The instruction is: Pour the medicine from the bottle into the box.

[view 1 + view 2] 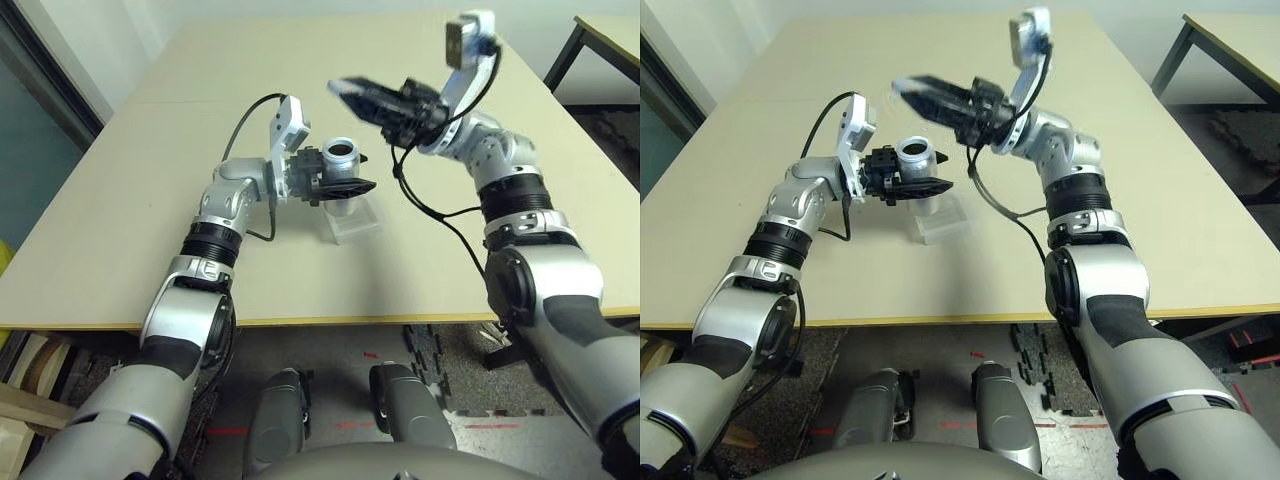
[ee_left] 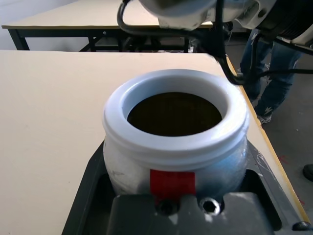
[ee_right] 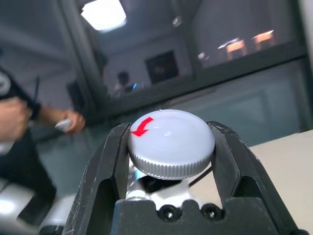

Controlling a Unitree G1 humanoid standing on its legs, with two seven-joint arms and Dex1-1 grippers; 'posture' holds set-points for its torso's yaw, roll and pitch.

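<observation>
From my remote station, I see the left pincer [image 1: 345, 185] clamped tight on the bottle [image 1: 340, 155], holding it upright above the bench [image 1: 150, 180] with its mouth uncapped. In the left wrist view the bottle [image 2: 176, 142] is a squat, rounded vessel with a thick, smooth white rim, a glossy pale body and a red mark low on its front; its inside looks dark brown, and I cannot make out single pellets of the medicine there. The black fingers [image 2: 88, 196] press against its two sides.

The right pincer [image 1: 345, 90] is raised higher, just beside the bottle and apart from it, pointing toward my left. Its narrow grip holds the cap [image 3: 171, 144], a round grey-white disc with a ribbed edge and a red arrow on its smooth top, pinched between two scuffed black fingers [image 3: 105, 166].

The box [image 1: 350, 220], a shallow clear plastic tray with rounded corners, sits on the pale matte bench directly beneath the left pincer. A blurred person stands in the background of the right wrist view.
</observation>
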